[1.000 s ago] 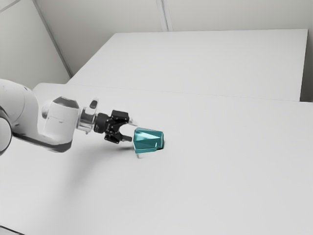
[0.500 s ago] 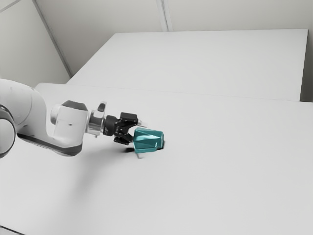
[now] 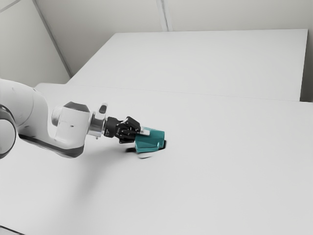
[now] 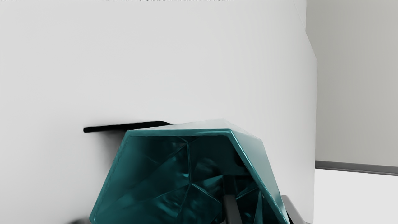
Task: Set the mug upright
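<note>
Mug (image 3: 150,141): teal, faceted, lying on its side on the counter (image 3: 230,171); not upright. Position is well in from the counter's far edge as seen in the exterior view. The open mouth faces the arm (image 3: 73,129); the base points toward the exterior view's right.

Jaws (image 3: 147,133): at the mouth end of the mug, partly closed, with the mug's side wall between the two fingers. In the wrist view, one finger (image 4: 232,208) of the jaws (image 4: 258,190) reaches inside the mug and the other lies along the outer face of the same wall. The hold is on that wall, not around the whole body.

Compared with half a second earlier, the fingers stand closer together and the mug has shifted and turned slightly.

A narrow black shape (image 4: 124,127) shows beside the mug in the wrist view; whether it is shadow or part of the mug cannot be determined. The exterior view records a small pale curved shape (image 3: 145,155) below the mug, nature likewise undetermined.
</note>
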Motion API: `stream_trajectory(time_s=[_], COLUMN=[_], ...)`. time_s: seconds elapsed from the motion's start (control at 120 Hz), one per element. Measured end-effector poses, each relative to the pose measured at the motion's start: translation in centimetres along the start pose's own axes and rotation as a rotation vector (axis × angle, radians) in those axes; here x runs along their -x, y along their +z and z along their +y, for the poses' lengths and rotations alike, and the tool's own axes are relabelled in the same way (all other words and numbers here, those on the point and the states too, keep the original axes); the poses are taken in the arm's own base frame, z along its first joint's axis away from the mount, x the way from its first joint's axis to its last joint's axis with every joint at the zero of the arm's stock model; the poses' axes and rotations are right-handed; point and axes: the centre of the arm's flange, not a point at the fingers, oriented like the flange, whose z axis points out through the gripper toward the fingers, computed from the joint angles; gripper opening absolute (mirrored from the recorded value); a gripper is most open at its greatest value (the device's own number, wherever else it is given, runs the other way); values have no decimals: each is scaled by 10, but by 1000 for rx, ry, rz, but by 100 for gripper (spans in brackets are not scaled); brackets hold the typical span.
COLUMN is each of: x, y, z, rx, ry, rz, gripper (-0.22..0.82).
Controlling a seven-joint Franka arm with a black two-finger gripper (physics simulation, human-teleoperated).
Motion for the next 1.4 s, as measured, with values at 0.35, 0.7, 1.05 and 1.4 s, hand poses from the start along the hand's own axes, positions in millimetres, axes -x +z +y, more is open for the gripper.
stream_trajectory(time_s=[0.35,0.7,1.05,1.4], x=[-4,-42,-86,-96], y=[5,-2,-50,-39], z=[14,75,124,79], rx=[7,-74,-700,-1021], ry=[25,228,644,639], rz=[-3,-58,-399,-505], gripper=[-14,-17,-18,-17])
